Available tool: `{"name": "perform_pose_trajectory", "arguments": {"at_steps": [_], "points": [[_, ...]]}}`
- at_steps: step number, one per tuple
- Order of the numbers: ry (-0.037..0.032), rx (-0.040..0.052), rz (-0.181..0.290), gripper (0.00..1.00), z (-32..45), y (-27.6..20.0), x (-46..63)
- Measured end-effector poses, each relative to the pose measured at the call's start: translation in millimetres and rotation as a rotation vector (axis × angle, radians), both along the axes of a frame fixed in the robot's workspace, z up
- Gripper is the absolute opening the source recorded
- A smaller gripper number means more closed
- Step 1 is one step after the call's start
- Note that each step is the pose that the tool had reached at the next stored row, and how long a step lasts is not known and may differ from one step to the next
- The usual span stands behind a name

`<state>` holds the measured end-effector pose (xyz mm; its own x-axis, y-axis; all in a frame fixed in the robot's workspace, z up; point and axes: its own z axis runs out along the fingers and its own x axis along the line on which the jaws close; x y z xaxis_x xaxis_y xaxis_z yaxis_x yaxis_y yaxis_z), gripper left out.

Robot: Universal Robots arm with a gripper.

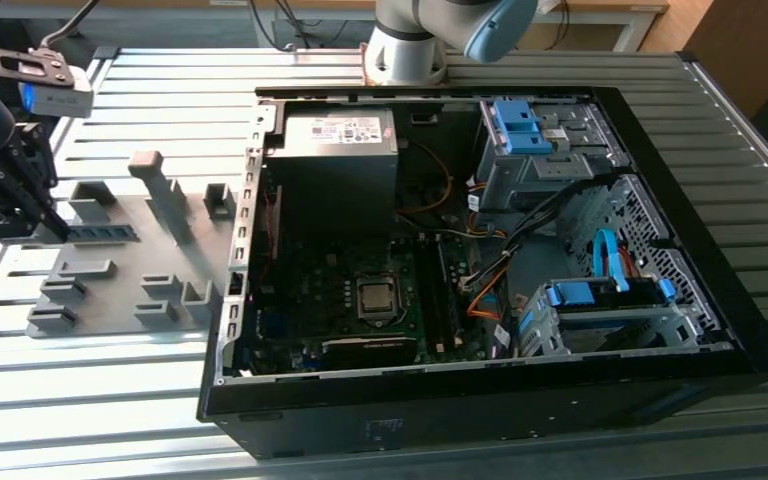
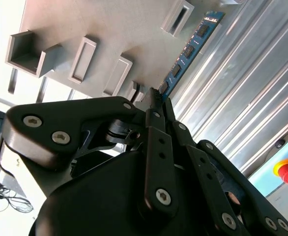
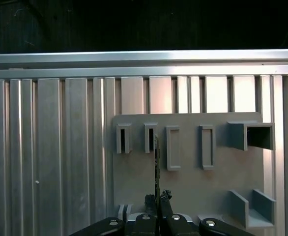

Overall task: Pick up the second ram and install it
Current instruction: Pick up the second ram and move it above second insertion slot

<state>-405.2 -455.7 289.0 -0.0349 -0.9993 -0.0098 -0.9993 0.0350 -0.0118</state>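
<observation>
Gripper [image 2: 156, 97] clamped on second ram [image 2: 188, 49] nr gray holder plate [image 2: 109, 24]; label unreadable.

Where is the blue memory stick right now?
The second ram is held at one end by the gripper at the gray holder plate, on the exterior view's left, outside the open computer case.

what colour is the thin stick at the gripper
The long thin circuit-board stick is blue with dark chips, best in the second wrist view.
</observation>
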Motion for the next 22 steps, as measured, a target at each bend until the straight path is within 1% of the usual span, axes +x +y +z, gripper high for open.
{"name": "perform_pose_trajectory", "arguments": {"at_steps": [22], "points": [[0.0000,0.0000,0.000,0.14,15.3,0.0,0.0]]}}
